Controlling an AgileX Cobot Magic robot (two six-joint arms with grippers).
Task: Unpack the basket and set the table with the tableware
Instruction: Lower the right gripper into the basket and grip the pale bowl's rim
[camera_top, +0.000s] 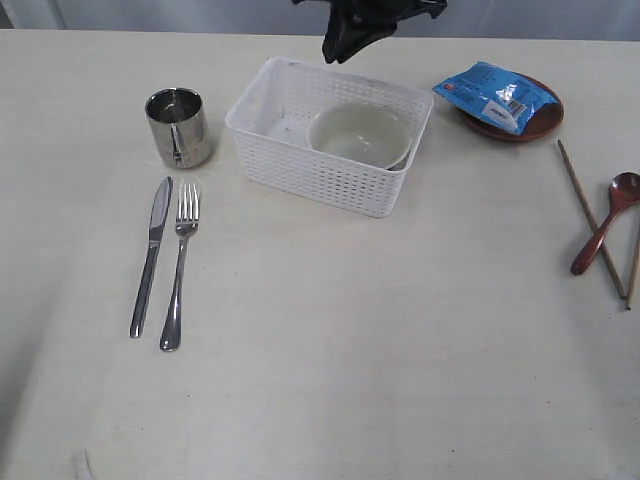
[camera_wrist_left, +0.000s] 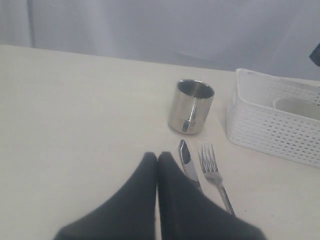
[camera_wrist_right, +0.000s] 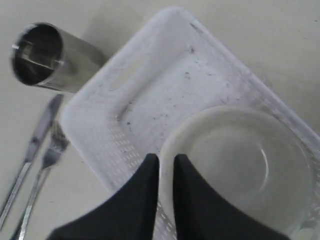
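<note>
The white basket (camera_top: 300, 170) stands on the table (camera_top: 350, 350) with the cream bowl (camera_top: 355, 135) inside it. My right gripper (camera_top: 340, 50) hangs above the basket's far side. In the right wrist view, the right gripper (camera_wrist_right: 166, 160) has a narrow gap between its jaws, in line with the bowl's (camera_wrist_right: 250, 165) rim, and holds nothing. The steel cup (camera_top: 178, 127), knife (camera_top: 150, 255) and fork (camera_top: 180, 265) lie to the left of the basket. My left gripper (camera_wrist_left: 157, 156) is shut and empty, well away from the knife (camera_wrist_left: 187, 162).
A blue snack packet (camera_top: 497, 95) lies on the brown wooden plate (camera_top: 535, 120) at the back right. The wooden spoon (camera_top: 605, 222) and chopsticks (camera_top: 578, 190) lie at the right edge.
</note>
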